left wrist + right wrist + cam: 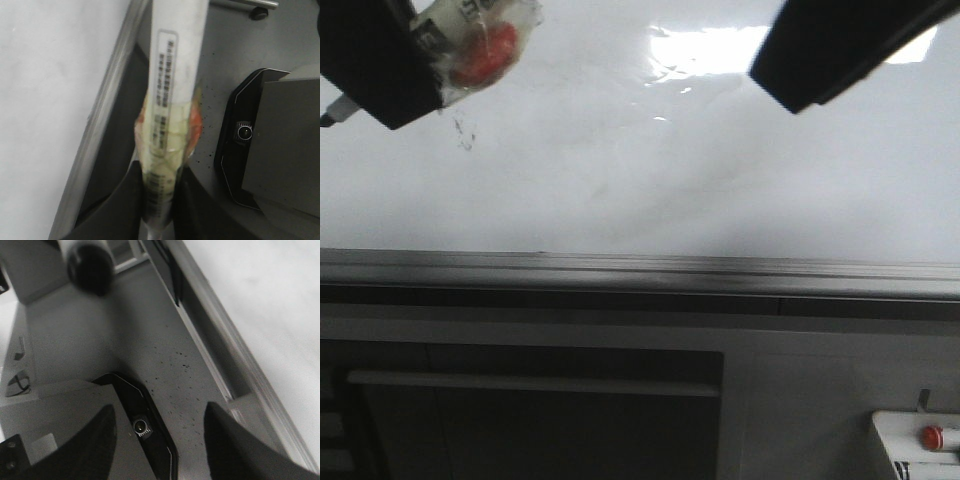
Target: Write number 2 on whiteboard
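Glossy white whiteboard (650, 170) filled the upper half of the front view, its grey metal edge rail (640, 268) running across mid-frame. Left hand (159, 210) was clamped on a white marker (175, 75), tape (167, 135) wrapped round the barrel over something orange-red, likely to bulk up the grip. In the front view the marker tip (332, 117) sat at the far left edge, near the board; contact could not be judged. Thin dark strokes (466, 131) lay just beside it in the upper left, probably the number 2, finished or partly drawn; too small and smeared to read. Right hand (160, 440) hung open and empty, parked clear of the writing, off the board's edge in its wrist view. Both arms were cut off at the top of the front frame. Small white tray of markers, one with a red end (925, 445), sat at lower right.
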